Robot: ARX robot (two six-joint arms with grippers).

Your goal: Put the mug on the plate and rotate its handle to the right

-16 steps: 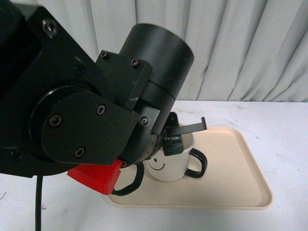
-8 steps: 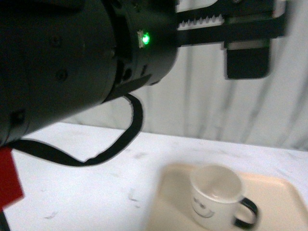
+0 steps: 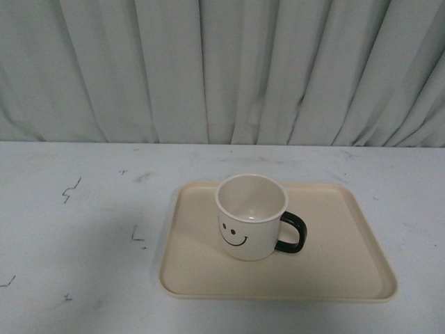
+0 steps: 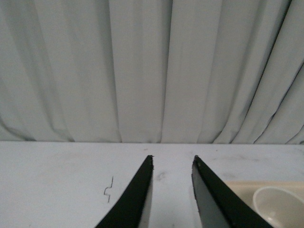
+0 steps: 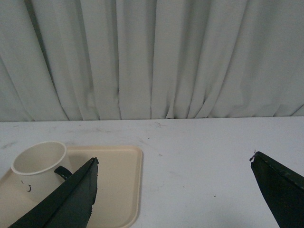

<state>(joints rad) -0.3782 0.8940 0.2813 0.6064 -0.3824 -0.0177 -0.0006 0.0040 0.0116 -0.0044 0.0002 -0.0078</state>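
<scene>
1 mug (image 3: 249, 221) stands upright on 1 plate (image 3: 341, 257), slightly left of its center, handle (image 3: 293, 233) pointing right. Left gripper (image 4: 172, 159) is narrowly parted and right gripper (image 5: 174, 158) is spread wide, both holding nothing.

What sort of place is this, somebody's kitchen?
Probably not; it looks more like a lab test bench. A plain grey curtain hangs as a backdrop behind a scuffed white table, where a smiley mug stands on a beige plate.
</scene>
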